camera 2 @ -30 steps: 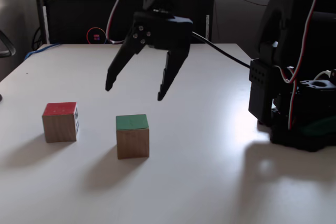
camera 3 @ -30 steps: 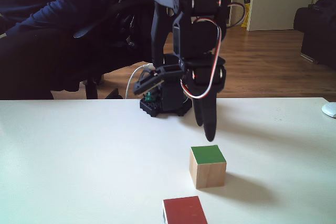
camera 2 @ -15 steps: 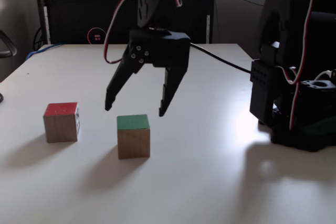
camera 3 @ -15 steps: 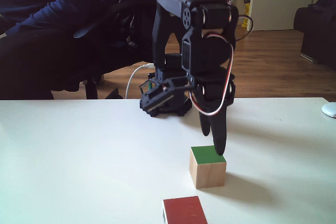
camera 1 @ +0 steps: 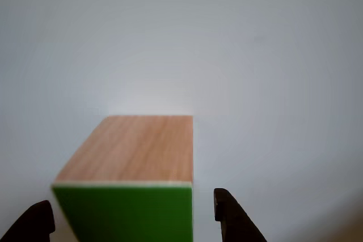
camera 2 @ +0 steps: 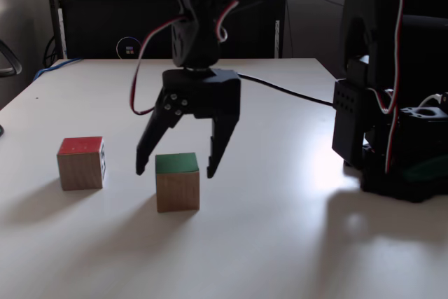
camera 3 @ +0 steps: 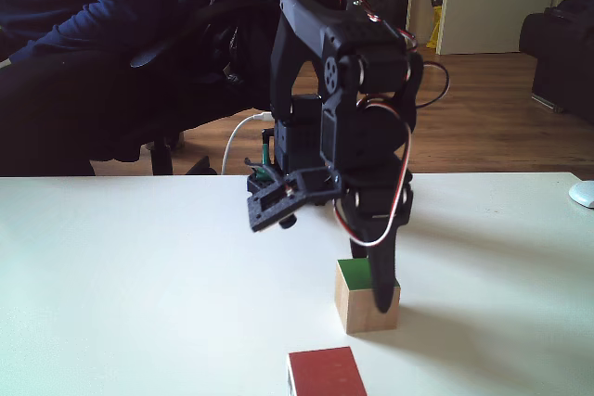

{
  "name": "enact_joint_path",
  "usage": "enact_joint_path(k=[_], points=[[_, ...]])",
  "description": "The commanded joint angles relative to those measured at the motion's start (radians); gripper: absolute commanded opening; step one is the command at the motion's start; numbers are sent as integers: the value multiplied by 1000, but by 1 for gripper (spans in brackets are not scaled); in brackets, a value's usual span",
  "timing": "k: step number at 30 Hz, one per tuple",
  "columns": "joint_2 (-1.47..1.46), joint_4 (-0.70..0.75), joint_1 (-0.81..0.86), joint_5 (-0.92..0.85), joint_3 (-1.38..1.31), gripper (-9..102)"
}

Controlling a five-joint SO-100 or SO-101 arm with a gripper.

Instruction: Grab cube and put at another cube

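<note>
In a fixed view the gripper hangs in the middle of the frame with its two fingers spread wide, one tip on either side of the cube, which sits on the white table just below centre. The finger tips reach down about level with the cube's green top face, and neither looks to be pressing on the wood, so the hand is released and grasping nothing. To the left in that frame, well apart from the cube, stands another cube with a red top and a black-and-white pattern on its right side. The arm's black base fills the right edge, with red and white wires running along the arm. In another fixed view the gripper comes down in front of the cube in the lower centre, a dark finger crossing its green top, while another cube shows its red top at the bottom edge. A person in dark clothes sits in the upper left beyond the table. In the other view the cube fills the lower left, wood grain above and green face below, with two dark finger tips at the bottom on either side.
</note>
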Motion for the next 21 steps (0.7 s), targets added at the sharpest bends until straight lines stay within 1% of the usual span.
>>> enact_joint_path(k=[1,7,15,18,21], points=[[-8,-28,3,-6,-3,43],[-41,-49,6,-6,-5,43],[-58,-55,-6,-8,-6,39],[-61,-58,-8,-3,-6,36],[-61,-64,-8,-8,-8,31]])
